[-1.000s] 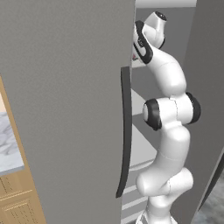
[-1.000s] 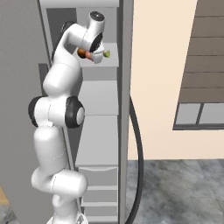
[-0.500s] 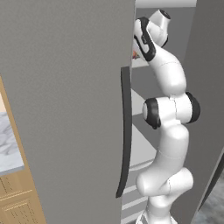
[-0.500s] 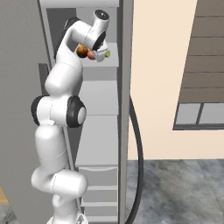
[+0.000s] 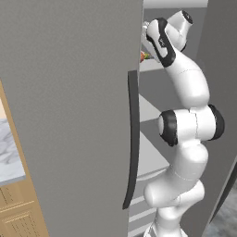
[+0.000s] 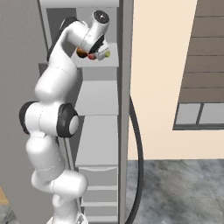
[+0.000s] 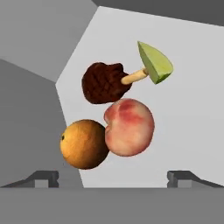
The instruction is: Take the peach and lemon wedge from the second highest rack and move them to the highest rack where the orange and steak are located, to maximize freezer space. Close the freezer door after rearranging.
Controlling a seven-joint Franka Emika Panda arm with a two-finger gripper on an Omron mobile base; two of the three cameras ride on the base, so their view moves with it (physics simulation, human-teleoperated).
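Note:
In the hand view the peach [image 7: 129, 127] lies on the pale highest rack [image 7: 188, 109], touching the orange [image 7: 84, 144] on its left. Behind them sits the dark steak [image 7: 104, 82], and the lemon wedge [image 7: 154, 62] rests at the steak's pale tip. My gripper [image 7: 113, 178] is open, with its fingertips [image 7: 42, 176] short of the fruit and nothing between them. In the right base view the gripper [image 6: 94, 49] hovers over the same cluster, with the lemon wedge [image 6: 106, 54] at its right. The freezer door [image 5: 69, 115] stands open.
The door's dark curved handle [image 5: 133, 139] runs down its edge, close to my arm. Lower racks [image 6: 97, 98] and drawers [image 6: 98, 179] sit below in the compartment. A beige wall with a window [image 6: 197, 113] stands to the right.
The jaws have spread wider and let go of the peach, which now rests on the rack. The hand has lifted slightly away from it.

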